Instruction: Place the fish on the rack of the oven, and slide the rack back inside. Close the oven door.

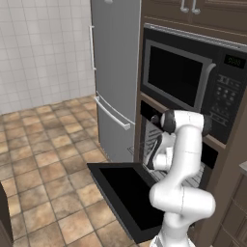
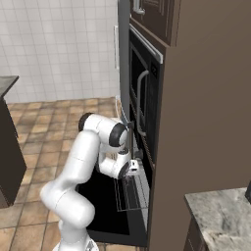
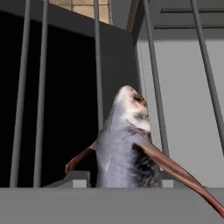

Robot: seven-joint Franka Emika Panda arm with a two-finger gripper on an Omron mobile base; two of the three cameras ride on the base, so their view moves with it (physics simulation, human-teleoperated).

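Fingertips [image 3: 83, 177] show as small light grey blocks at the bottom of the hand view, flanking the fish [image 3: 127, 148], though whether they clamp it or merely stand beside it cannot be told; the fish, grey with reddish fins, sits over the rack [image 3: 98, 78], whose thin bars run past it. From the left base view the oven door [image 1: 123, 193] lies dropped open and flat, the rack drawn out above it; the right base view shows the arm reaching toward the oven [image 2: 139, 166].
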